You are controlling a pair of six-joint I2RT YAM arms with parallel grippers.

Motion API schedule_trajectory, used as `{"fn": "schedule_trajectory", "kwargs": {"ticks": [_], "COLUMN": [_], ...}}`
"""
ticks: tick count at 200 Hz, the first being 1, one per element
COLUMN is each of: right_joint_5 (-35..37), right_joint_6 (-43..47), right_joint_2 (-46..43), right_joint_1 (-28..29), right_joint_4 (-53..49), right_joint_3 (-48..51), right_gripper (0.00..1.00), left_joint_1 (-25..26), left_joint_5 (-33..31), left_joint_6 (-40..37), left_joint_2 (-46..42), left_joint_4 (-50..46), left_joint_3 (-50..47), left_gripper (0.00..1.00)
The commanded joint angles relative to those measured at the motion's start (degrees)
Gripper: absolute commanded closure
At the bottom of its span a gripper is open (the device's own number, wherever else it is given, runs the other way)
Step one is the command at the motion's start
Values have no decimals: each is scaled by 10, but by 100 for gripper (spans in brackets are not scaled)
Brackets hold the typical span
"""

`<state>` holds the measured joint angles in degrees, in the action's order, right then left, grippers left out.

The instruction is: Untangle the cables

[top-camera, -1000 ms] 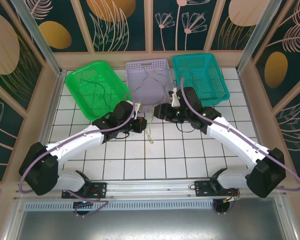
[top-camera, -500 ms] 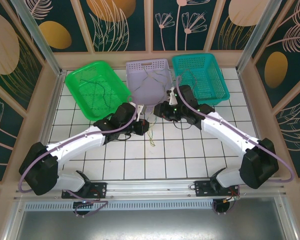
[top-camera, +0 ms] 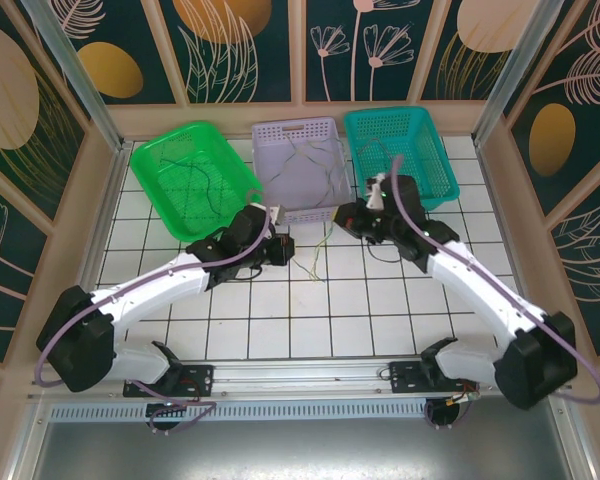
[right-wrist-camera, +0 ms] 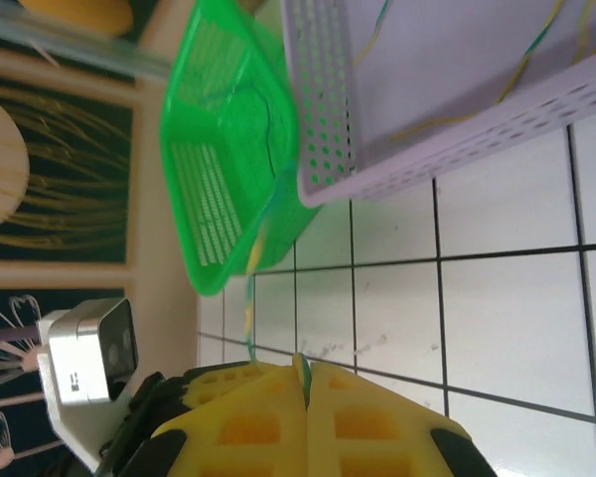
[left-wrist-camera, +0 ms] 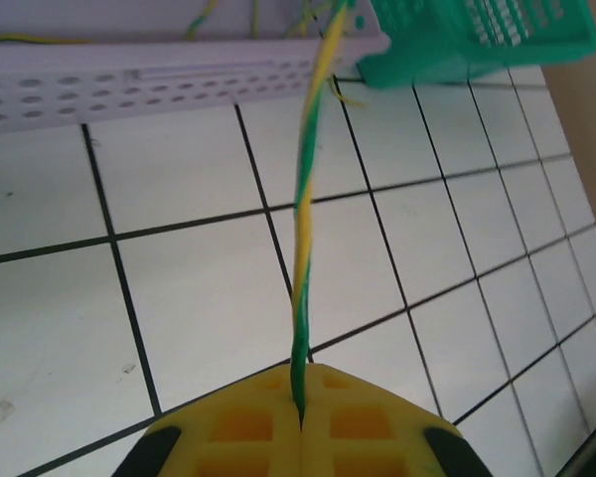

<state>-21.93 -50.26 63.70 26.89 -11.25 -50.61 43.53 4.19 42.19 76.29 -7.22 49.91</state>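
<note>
Twisted yellow-green wires [left-wrist-camera: 308, 229], pinched by the left gripper [left-wrist-camera: 301, 397] before the lilac perforated plastic basket [top-camera: 305, 213], newly clamped by the right gripper [right-wrist-camera: 306, 373], seemingly for separation.

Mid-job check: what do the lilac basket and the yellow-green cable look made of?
The lilac basket looks like moulded plastic with a matte finish; rows of neat holes run along its wall. The yellow-green cable is probably plastic-insulated wire: smooth, slightly glossy yellow and green strands twisted together. Its core is hidden.

I read the lilac basket [top-camera: 295, 130] as matt perforated plastic, the table [top-camera: 310, 320] as smooth, faintly glossy white tile, the cable [left-wrist-camera: 305, 219] as shiny plastic-sheathed, and the left fingers [left-wrist-camera: 238, 422] as matt yellow plastic.
</note>
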Motion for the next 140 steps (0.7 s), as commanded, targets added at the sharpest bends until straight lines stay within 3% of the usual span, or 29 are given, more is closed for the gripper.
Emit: {"fn": "schedule_trajectory", "kwargs": {"ticks": [1,59,80,113,140], "right_joint_5": [32,105,80,73,24], "right_joint_6": [-90,-315,-375,-364,-451], "right_joint_2": [-65,-198,-209,-225,-234], "right_joint_1": [-27,-47,-52,-50,-50], "right_joint_4": [55,117,147,74,90], "right_joint_3": [53,177,213,188,231], "right_gripper": [100,100,100,100,100], "left_joint_1": [1,2,1,-14,-21], "left_joint_5": [-69,-122,-162,-207,-222], "left_joint_6": [102,187,197,225,275], "left_joint_2": [-33,-49,-56,-83,-98], "left_joint_4": [-7,-14,-42,-55,-37], "left_joint_3": [-18,-10,2,5,5], "left_gripper": [100,100,100,100,100]}}
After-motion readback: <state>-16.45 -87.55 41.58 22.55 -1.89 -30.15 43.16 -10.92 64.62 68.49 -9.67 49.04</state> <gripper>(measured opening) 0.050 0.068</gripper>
